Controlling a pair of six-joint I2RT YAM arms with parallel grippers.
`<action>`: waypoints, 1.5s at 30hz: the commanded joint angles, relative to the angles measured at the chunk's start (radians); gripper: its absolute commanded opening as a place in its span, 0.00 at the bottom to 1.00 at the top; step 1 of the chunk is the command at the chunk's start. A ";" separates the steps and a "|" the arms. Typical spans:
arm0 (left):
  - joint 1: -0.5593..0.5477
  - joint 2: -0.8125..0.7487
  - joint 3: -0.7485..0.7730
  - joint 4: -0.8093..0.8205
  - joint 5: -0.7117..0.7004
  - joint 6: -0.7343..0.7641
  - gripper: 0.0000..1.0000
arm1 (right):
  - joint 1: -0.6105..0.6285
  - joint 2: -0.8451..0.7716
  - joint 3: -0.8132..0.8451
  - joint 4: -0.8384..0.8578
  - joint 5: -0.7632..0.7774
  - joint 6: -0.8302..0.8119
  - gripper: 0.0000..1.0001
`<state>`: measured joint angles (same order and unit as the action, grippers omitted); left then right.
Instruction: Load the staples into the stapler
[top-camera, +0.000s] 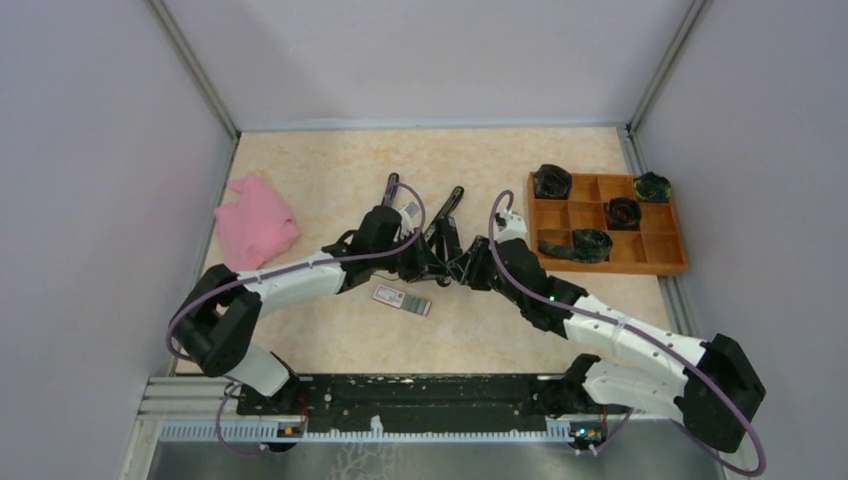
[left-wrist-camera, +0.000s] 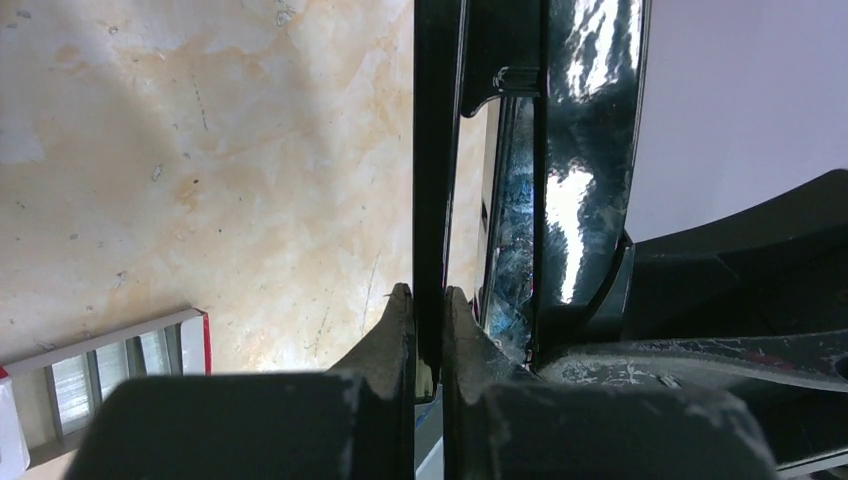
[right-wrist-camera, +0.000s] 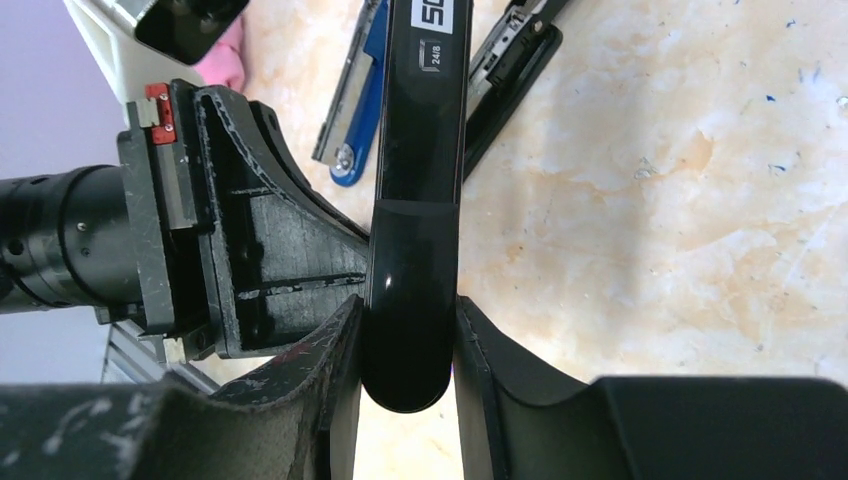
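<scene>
We find the staples (top-camera: 402, 298) as a small white box with red print, lying flat on the tabletop (top-camera: 330, 160) between the two arms. Its long axis runs roughly left to right, with the right end tilted slightly toward the arm bases. It lies free, just on the near side of the point where the jaws meet. In the left wrist view its corner (left-wrist-camera: 110, 370) shows at the lower left, with grey strips and a red edge.

Just beyond it the stapler (top-camera: 447, 212) stands opened out. Its hinge end is toward the far wall and its long parts fan out toward the arms.

The left jaws are clenched on a thin black plate of the stapler (left-wrist-camera: 428, 150), seen edge-on. The right jaws grasp the rounded front end of the glossy black upper arm (right-wrist-camera: 412, 200), which runs straight away from them and bears a "24/8" label. A blue and metal magazine (right-wrist-camera: 350, 100) lies to its left.

A pink cloth (top-camera: 255, 222) lies at far left. A wooden tray (top-camera: 660, 255) holding dark objects sits at far right, well apart.
</scene>
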<state>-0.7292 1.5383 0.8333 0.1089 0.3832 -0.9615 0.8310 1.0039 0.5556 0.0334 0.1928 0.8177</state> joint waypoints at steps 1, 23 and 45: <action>0.004 -0.023 -0.012 -0.085 -0.149 0.073 0.00 | -0.013 -0.028 0.154 -0.067 -0.021 -0.103 0.00; -0.062 -0.184 -0.048 -0.120 -0.170 0.351 0.00 | -0.611 0.198 0.554 -0.311 -0.472 -0.252 0.00; -0.182 -0.206 -0.025 0.066 0.087 0.484 0.00 | -0.606 0.639 0.782 -0.367 -0.691 -0.275 0.05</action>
<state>-0.8963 1.3708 0.7780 -0.0048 0.3901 -0.5430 0.2253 1.6257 1.2797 -0.3714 -0.5728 0.6044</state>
